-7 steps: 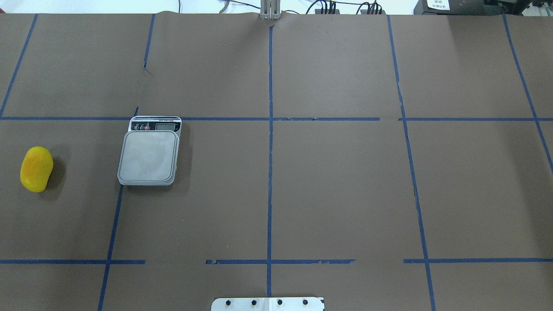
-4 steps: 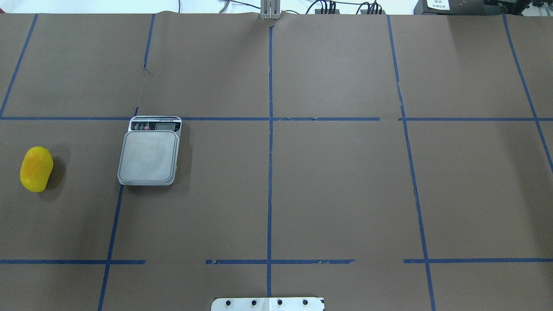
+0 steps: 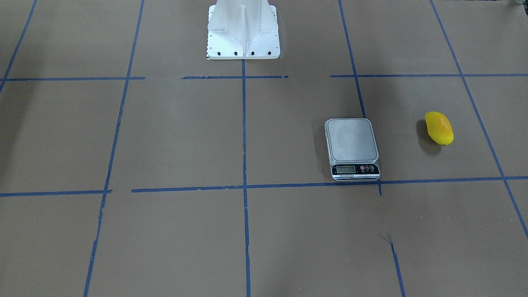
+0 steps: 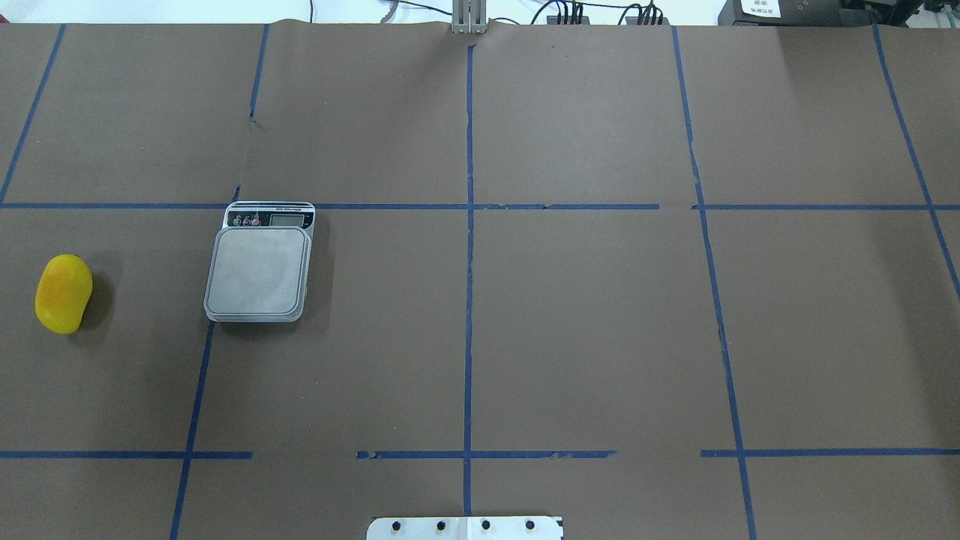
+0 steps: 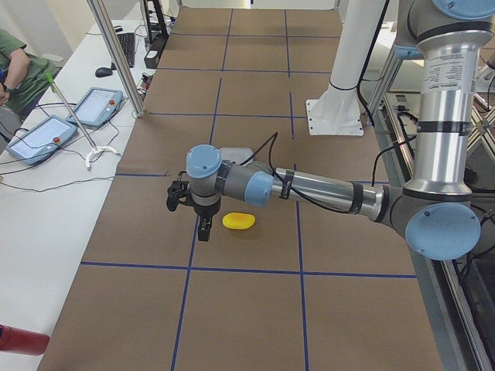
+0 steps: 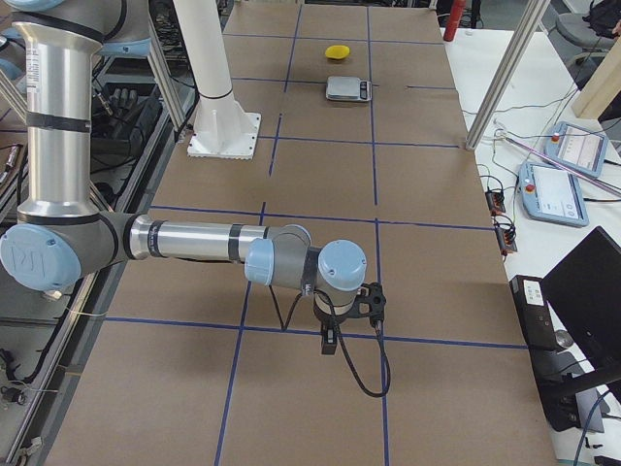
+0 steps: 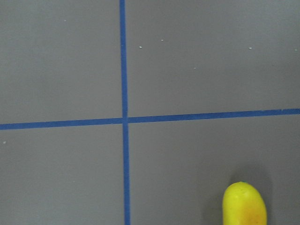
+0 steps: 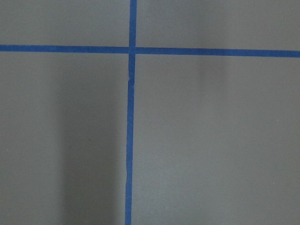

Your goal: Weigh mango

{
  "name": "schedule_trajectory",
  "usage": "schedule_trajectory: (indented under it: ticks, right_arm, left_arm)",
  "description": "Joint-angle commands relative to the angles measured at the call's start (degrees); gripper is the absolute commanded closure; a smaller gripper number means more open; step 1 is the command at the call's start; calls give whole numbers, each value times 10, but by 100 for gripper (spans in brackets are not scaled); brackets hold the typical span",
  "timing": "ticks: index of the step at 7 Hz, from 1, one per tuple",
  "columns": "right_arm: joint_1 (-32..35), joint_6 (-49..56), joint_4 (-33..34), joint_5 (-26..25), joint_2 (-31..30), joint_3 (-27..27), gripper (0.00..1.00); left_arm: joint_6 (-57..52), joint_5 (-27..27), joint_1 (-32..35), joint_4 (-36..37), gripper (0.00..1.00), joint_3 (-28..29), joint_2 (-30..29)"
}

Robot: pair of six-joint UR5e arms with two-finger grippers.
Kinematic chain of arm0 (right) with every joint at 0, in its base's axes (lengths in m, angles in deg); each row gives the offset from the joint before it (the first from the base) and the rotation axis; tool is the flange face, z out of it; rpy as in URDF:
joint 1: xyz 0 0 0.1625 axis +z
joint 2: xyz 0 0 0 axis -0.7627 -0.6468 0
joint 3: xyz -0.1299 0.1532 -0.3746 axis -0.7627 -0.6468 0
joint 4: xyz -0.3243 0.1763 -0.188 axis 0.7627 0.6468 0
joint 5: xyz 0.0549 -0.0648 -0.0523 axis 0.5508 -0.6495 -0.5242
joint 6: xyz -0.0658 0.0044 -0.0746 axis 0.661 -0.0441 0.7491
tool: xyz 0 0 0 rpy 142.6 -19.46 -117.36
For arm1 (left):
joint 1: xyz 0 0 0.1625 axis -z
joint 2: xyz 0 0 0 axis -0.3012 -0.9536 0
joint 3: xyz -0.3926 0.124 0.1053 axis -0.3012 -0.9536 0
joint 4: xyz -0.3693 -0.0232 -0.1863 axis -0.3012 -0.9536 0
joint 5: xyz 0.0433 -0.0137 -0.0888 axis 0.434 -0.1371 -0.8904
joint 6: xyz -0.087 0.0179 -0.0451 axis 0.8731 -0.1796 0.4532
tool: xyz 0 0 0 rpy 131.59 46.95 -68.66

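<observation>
The mango (image 4: 63, 293) is bright yellow with an orange blush and lies on the brown paper at the table's left end; it also shows in the front view (image 3: 439, 128). The digital scale (image 4: 259, 270) sits to its right, its platform bare. In the exterior left view my left gripper (image 5: 203, 226) hangs just beside the mango (image 5: 238, 221), apart from it. The left wrist view shows the mango's end (image 7: 243, 205) at the bottom right. My right gripper (image 6: 330, 342) hangs over bare paper at the other end of the table. I cannot tell whether either is open or shut.
The white robot base (image 3: 242, 31) stands at the middle of the near edge. Blue tape lines (image 4: 469, 262) divide the paper into squares. A side table with two tablets (image 5: 97, 106) and a seated person (image 5: 15, 62) runs along the far side.
</observation>
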Motion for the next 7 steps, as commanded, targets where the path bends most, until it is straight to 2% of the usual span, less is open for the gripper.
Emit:
schedule_trajectory:
  ticks: [1, 2, 4, 7]
  right_arm:
    - [0, 0, -1, 0, 0, 0, 0]
    - [0, 0, 0, 0, 0, 0, 0]
    - [0, 0, 0, 0, 0, 0, 0]
    - [0, 0, -1, 0, 0, 0, 0]
  left_arm:
    - [108, 11, -85, -103, 0, 17, 10]
    - [152, 42, -120, -142, 0, 26, 15]
    - [190, 59, -167, -195, 0, 55, 24]
    - [193, 73, -196, -204, 0, 76, 25]
